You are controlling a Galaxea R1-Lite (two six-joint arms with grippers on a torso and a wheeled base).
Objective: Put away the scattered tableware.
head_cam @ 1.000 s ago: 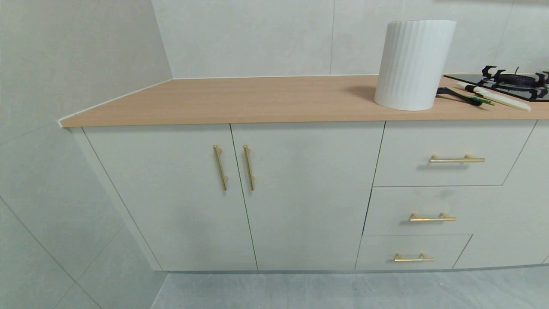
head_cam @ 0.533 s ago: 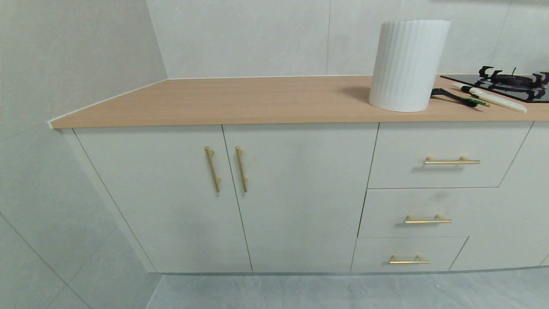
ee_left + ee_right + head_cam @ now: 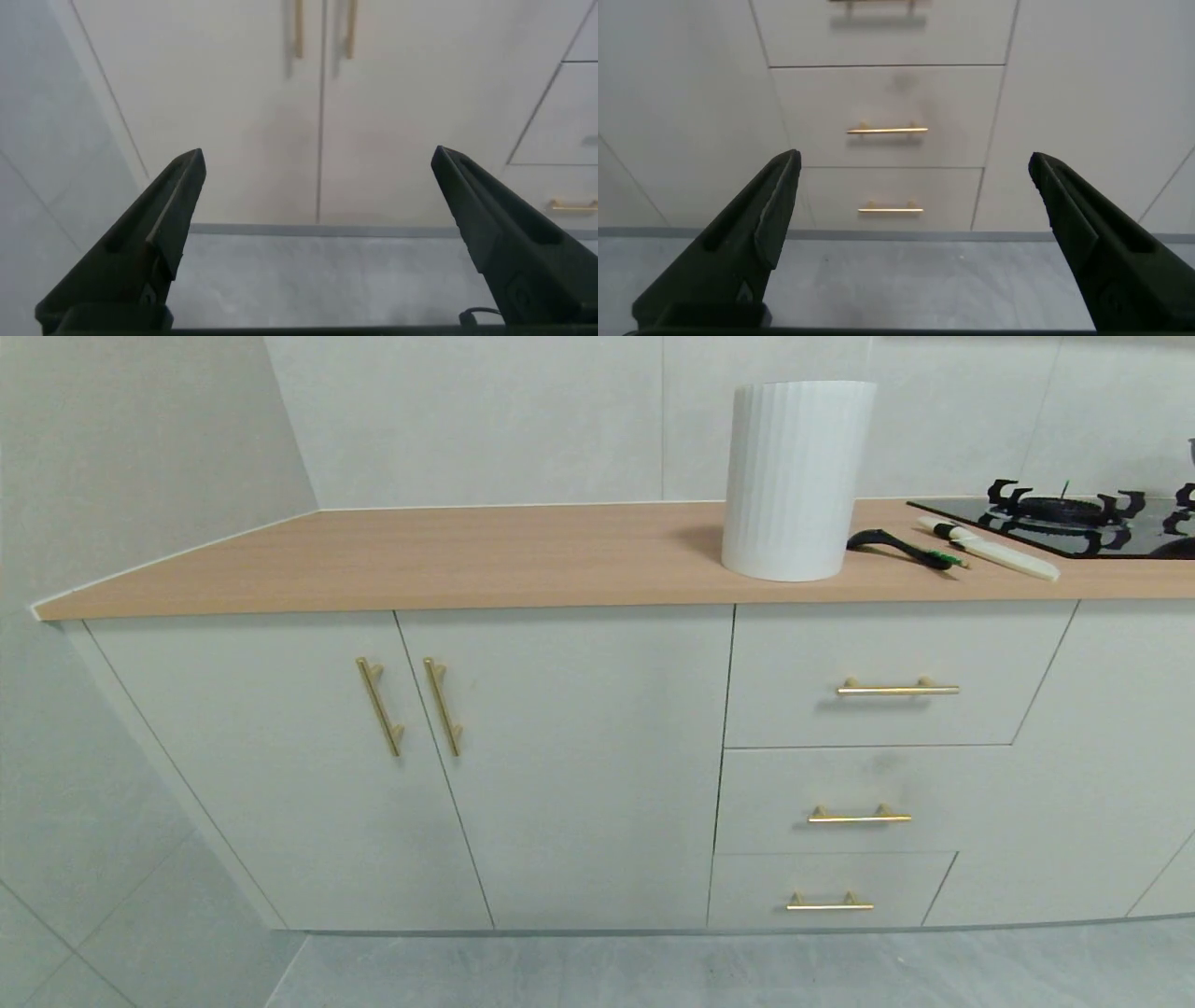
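Head view: a white holder [image 3: 798, 481] stands on the table [image 3: 420, 555]. Just right of it a black utensil [image 3: 898, 547] and a white utensil [image 3: 997, 550] lie flat, long axes slanting rightward toward the front edge.
Left wrist view: the left hand [image 3: 316, 159] is spread wide, empty, facing cupboard doors [image 3: 322, 112].
Right wrist view: the right hand [image 3: 913, 161] is spread wide, empty, facing drawers [image 3: 887, 103].

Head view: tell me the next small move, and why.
Probably lift the right gripper, open and low before the drawers, up toward the countertop: the black utensil and white utensil lie there beside the white ribbed holder, nearer that side.
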